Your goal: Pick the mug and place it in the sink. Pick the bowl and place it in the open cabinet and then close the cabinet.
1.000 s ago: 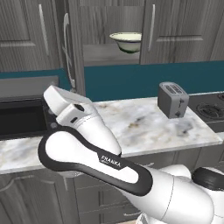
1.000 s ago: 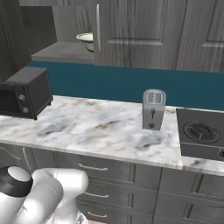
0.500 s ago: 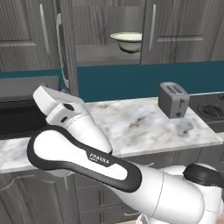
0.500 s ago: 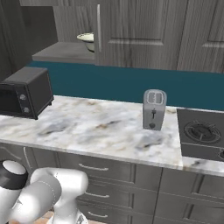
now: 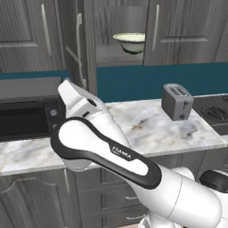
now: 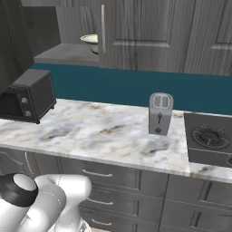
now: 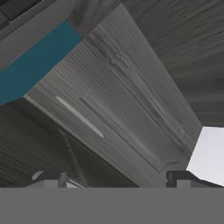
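Note:
The cream-white bowl [image 5: 131,42] with its green underside rests on the grey shelf of the open cabinet [image 5: 113,57]; from the right its rim [image 6: 89,42] peeks out behind a closed door. The cabinet's open door [image 5: 84,49] stands edge-on, left of the opening. My gripper [image 7: 116,179] is open and holds nothing; its two dark fingertips [image 7: 49,177] stand far apart and face a grey wood-grain door panel [image 7: 131,100] with a bar handle [image 7: 78,116]. My arm [image 5: 95,147] reaches up and left toward the open door. The mug and the sink are out of view.
A toaster [image 5: 177,101] stands on the marble counter [image 5: 147,129], with a stove burner [image 6: 210,136] to its right. A black microwave [image 6: 27,95] sits at the counter's left end. Closed upper cabinets [image 5: 187,26] flank the opening, and drawers [image 6: 113,176] run below the counter.
My arm has shifted in front of the open door, its elbow sinking lower in the right base view. The bowl and the counter items have stayed put.

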### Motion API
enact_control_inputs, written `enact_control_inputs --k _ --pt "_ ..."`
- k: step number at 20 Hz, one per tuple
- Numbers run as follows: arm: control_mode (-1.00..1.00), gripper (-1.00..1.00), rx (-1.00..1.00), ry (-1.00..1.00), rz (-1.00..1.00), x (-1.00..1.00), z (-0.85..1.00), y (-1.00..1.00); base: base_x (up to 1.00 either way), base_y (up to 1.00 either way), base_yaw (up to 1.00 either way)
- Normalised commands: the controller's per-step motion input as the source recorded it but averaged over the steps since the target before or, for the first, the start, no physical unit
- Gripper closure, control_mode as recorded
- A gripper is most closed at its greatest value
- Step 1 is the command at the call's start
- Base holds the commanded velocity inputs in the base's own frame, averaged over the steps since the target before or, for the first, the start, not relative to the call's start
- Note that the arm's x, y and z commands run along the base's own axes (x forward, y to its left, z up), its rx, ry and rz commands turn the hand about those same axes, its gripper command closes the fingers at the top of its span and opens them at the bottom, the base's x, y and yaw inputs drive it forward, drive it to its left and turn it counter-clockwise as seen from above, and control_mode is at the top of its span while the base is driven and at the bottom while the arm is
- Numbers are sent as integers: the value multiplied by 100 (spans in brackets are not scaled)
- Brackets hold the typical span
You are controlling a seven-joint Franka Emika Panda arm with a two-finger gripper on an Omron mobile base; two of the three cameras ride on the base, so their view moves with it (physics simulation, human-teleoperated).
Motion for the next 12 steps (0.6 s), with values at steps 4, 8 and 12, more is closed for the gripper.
enact_control_inputs --k 4,8,12 --pt "-100 -100 7 19 -52 0 0 -18 0 0 0" --pt "-100 -100 2 16 -52 0 0 -4 0 0 0" --pt "-100 -100 0 15 -51 3 0 0 0 0 0"
